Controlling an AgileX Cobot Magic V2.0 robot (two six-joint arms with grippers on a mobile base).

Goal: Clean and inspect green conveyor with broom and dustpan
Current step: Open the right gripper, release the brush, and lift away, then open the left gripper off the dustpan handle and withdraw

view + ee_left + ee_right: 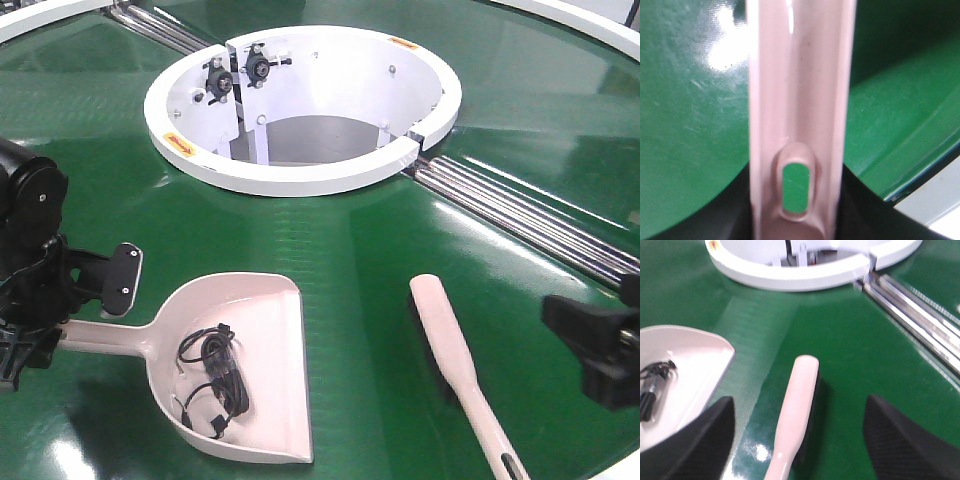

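Step in hand: by my reading, sweeping is done; the dustpan [270, 340] is held and the broom [445, 335] has been left on the belt
Left tool [108, 315]: at 8 o'clock in the front view; its pads meet the dustpan's handle on both sides in the left wrist view, so I judge it clamped there
Right tool [583, 342]: at 4 o'clock; fingers wide apart, holding nothing; the broom lies ahead between them in its own view
Dustpan: flat on the green conveyor [350, 230] at 7 o'clock; a tangle of black cable [215, 375] sits inside
Broom: lying on the belt at 5 o'clock, head toward 12, handle toward 6; apart from the dustpan
Next move: the right tool probably needs to come down over the thin handle and close; the handle lies low on glossy belt, so a shallow pinch could slip
Around: white ring [300, 180] at 12 o'clock with black fittings [258, 68] on its inner wall; chrome rollers [520, 215] running toward 3 o'clock
In the way: nothing between right tool and broom; the rollers lie near the tool's far side
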